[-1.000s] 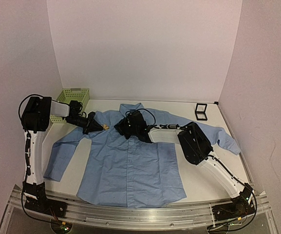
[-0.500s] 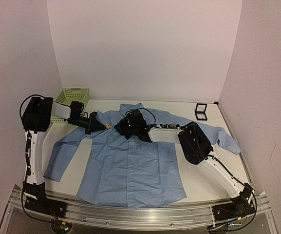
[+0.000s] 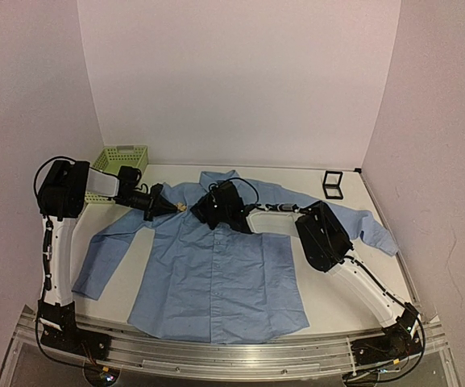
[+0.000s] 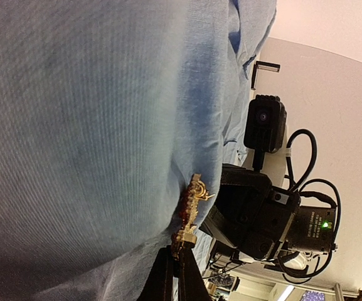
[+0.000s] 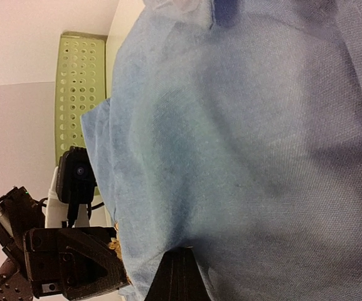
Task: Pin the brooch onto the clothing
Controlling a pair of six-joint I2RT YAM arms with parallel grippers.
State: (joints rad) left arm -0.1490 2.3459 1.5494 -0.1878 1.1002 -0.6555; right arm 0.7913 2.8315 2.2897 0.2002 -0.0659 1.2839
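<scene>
Rightward by a small step since a second ago, the left end effector (image 3: 171,207) now holds the brooch (image 3: 182,206) closer to the right end effector (image 3: 206,213).

At ten o'clock on the smooth white worktop (image 3: 329,303) sits a pale green plastic basket (image 3: 121,156), rectangular, with perforated walls.

The left end effector's thin dark fingers (image 4: 168,279) are pressed together, pinching the lower end of the brooch. In the left wrist view the brooch is a small, knobbly, gilt metal piece with dark red parts, its side touching the cloth.

The shirt (image 3: 216,270) is soft, light blue and finely woven. It lies front up and mostly flat, sleeves spread toward nine and three o'clock, collar at twelve. The brooch is at about eleven o'clock on the chest, just left of the collar.

At three o'clock from the brooch, the right end effector's fingers (image 5: 178,276) are closed, pinching a raised fold of the shirt. The cloth tents up toward them.

At two o'clock on the worktop stands a small black square box (image 3: 333,184), near the right sleeve, though contact cannot be told.
</scene>
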